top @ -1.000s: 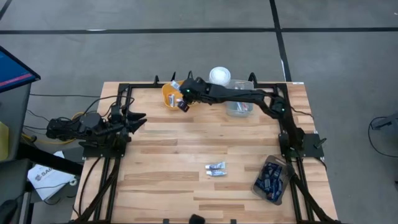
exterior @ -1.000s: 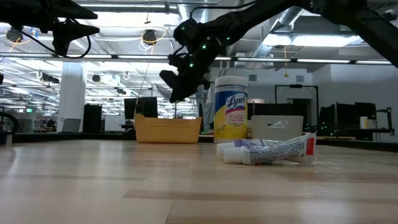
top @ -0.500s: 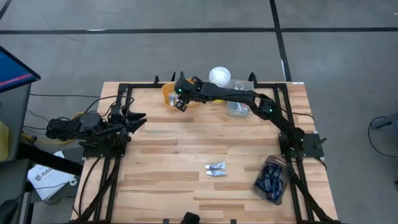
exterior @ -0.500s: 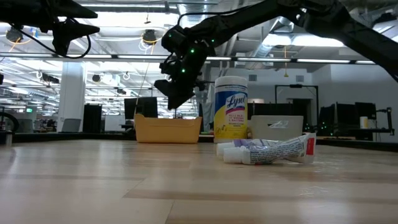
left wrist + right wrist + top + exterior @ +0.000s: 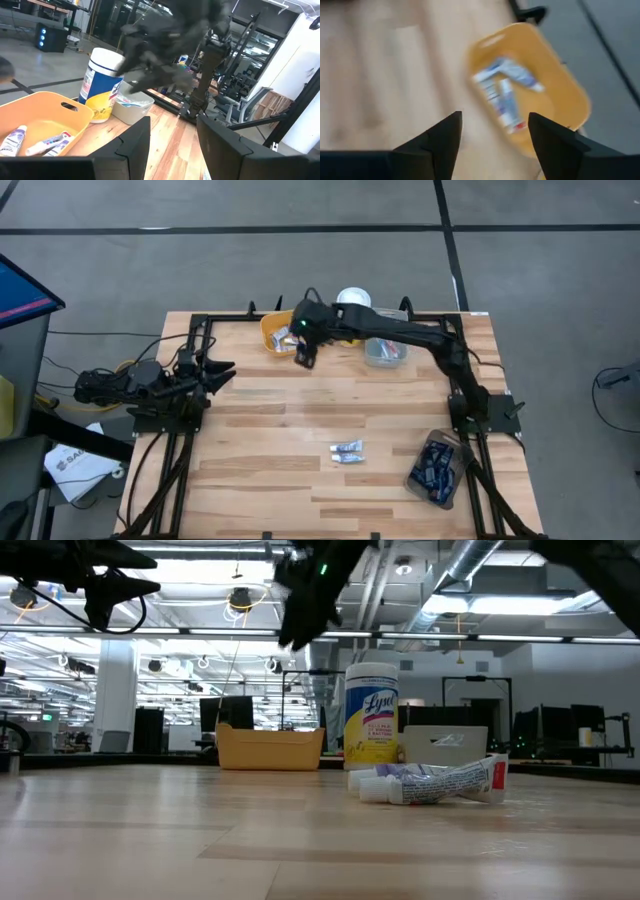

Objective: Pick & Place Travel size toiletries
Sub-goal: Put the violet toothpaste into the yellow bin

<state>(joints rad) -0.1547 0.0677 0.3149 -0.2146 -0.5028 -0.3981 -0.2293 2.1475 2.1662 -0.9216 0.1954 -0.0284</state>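
Your right gripper (image 5: pixel 303 356) hangs over the table (image 5: pixel 260 430) beside the yellow bin (image 5: pixel 272 332), fingers spread, holding nothing. Left gripper (image 5: pixel 222 373) waits at the left edge, spread too. Bin holds 4 tubes (image 5: pixel 502 97); 2 more (image 5: pixel 347 450) lie mid-table.

Right gripper (image 5: pixel 304 358) empty, fingers apart.

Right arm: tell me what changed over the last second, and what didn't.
The right gripper, jaws open and empty, swung off the yellow bin and rose in the low view. Unchanged: the left gripper parked at the table's left, tubes mid-table, canister.
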